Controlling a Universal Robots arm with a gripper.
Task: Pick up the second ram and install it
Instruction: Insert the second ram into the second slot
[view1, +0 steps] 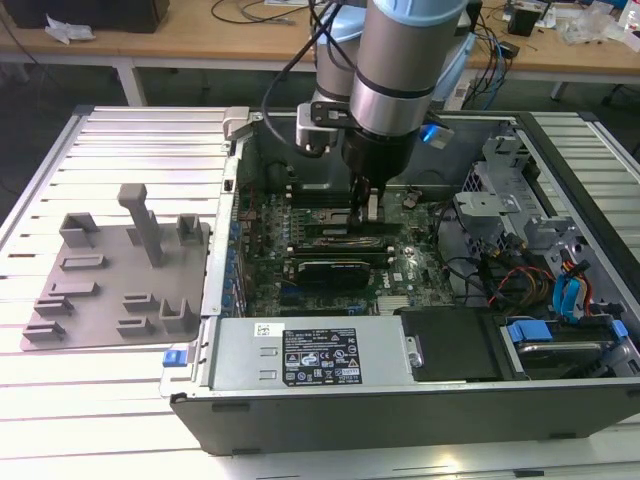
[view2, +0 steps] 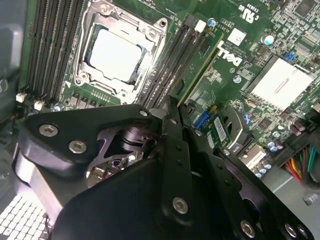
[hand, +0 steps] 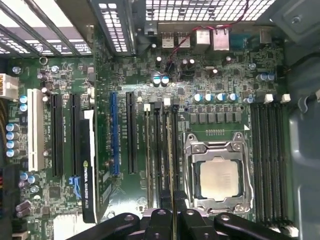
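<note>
Tool (hand: 173, 220) pinching 1 RAM stick (hand: 171, 165) edge-on over mobo slots, beside 1 CPU (hand: 218, 178).

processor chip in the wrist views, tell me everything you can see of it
The processor chip is a flat, square, silver-looking plate, bare on top, lying face up in its socket on the green motherboard. A grey metal frame clamps around its edges. Black memory slots run along two opposite sides. Nothing rests on it.
</note>
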